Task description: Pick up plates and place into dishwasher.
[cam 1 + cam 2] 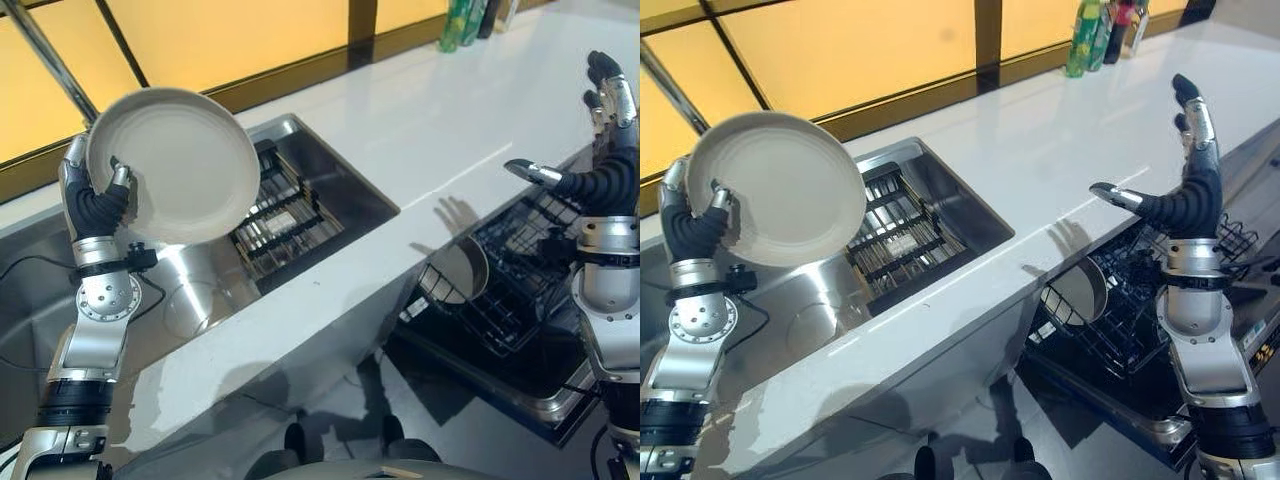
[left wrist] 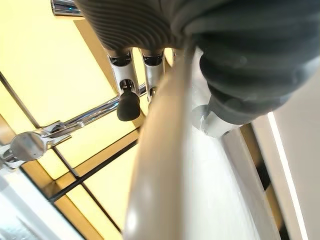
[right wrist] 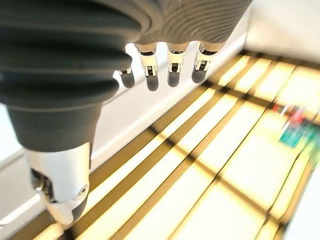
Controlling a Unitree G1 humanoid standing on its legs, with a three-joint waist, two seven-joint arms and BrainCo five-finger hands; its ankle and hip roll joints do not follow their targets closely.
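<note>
With my left hand [image 1: 100,200] pinching the plate [image 1: 175,165] by its rim above the sink [image 1: 300,135], I'd pass it to my right hand [image 1: 605,170], which waits, fingers spread and empty.

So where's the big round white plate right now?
The big round white plate is up in the air, gripped by the robot's left hand, above the steel sink on the left side.
</note>
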